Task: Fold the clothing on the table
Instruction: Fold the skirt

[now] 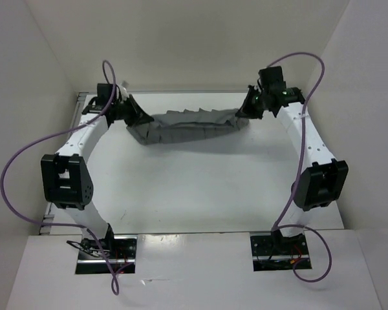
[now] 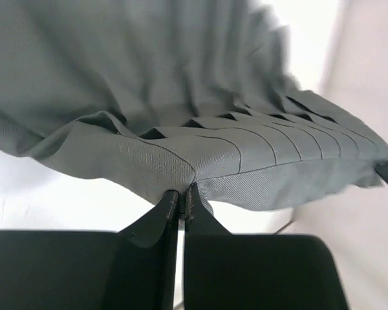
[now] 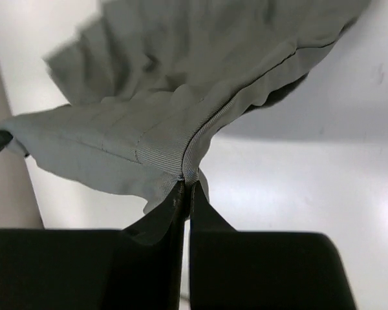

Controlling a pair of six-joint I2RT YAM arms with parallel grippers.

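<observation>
At the far end of the worktop (image 1: 194, 194), the clothing (image 1: 187, 126) is stretched between the two arms, sagging mid-span. The left claw (image 1: 132, 116) and right claw (image 1: 247, 108) are each pinched tight on its edge. No fold looks made yet, so the whole fold is judged to remain.

We think this is a robotics lab, in a small test cell. The table (image 1: 194, 187) is plain white, and white walls (image 1: 194, 45) stand around it on three sides like a box. The left arm (image 1: 68, 177) and the right arm (image 1: 320, 181) are bolted at the near edge on metal plates (image 1: 126, 248). Purple cables (image 1: 2, 181) hang in loose loops from them. A bare metal frame (image 1: 47, 223) shows at the table's left edge.
</observation>
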